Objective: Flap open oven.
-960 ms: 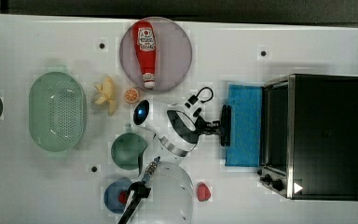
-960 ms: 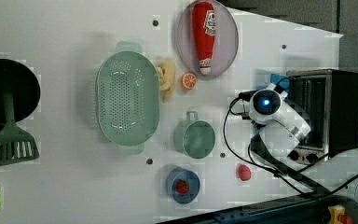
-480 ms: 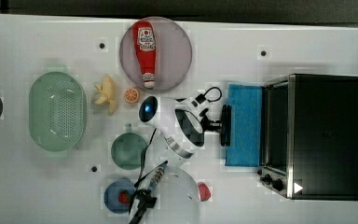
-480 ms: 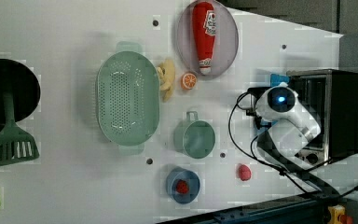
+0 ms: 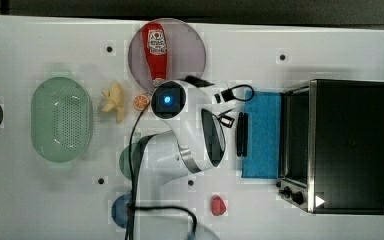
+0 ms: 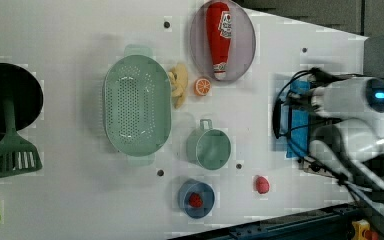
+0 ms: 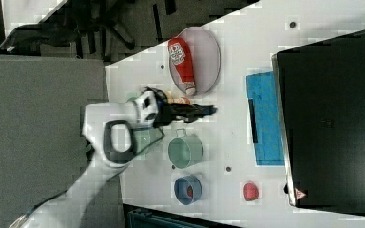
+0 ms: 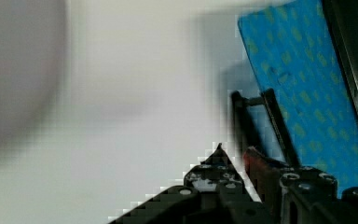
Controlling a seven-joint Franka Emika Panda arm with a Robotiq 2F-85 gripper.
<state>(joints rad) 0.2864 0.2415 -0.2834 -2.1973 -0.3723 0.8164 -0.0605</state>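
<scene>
Top view: the gripper hung just beside the dark handle of the flapped-down door; whether spread or pinched, I could not tell. A careless swing might snag that handle. The oven sat at the bench's right end, with the arm folded low.

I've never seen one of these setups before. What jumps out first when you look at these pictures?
The big black oven at the top view's right, its blue-tinted glass door folded down flat onto the white table. Next, the white robot arm in the middle, with a glowing blue light on it. A red ketchup bottle lies on a round plate at the top view's upper edge.
</scene>
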